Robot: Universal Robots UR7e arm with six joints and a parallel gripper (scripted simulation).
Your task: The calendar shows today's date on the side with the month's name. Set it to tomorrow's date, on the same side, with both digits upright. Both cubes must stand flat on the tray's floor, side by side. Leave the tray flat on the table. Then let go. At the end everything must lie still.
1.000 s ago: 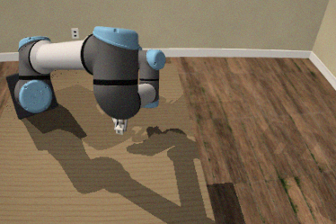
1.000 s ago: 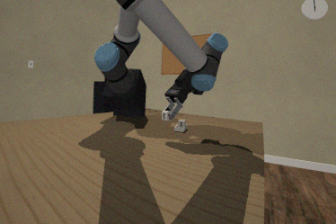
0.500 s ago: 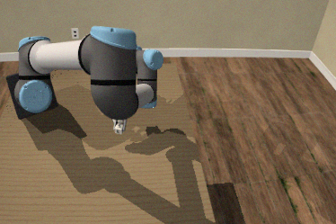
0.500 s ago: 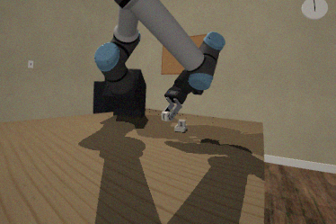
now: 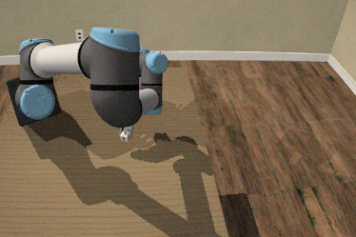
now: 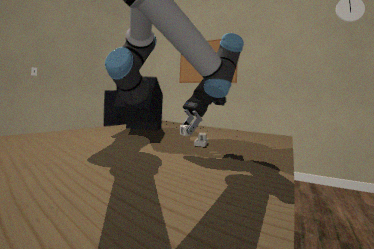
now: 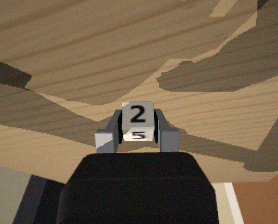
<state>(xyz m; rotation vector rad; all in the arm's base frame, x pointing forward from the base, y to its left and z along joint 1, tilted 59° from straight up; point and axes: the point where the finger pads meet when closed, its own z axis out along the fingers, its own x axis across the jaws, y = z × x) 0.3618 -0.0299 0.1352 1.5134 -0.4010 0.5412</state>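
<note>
My gripper is shut on a white cube, held between both fingertips above the table. In the wrist view the cube shows an upright black 2 on its upper visible face and a 5 on the face below it, strongly foreshortened. In the exterior view the small white tray stands on the table to the right of the held cube, with the other white cube on it. That cube's digit is too small to read. In the top view the arm hides most of the gripper area.
The wooden table carries broad arm shadows. The robot's dark base block stands at the back left in the exterior view. The table's right edge shows there, with the wooden floor beyond it.
</note>
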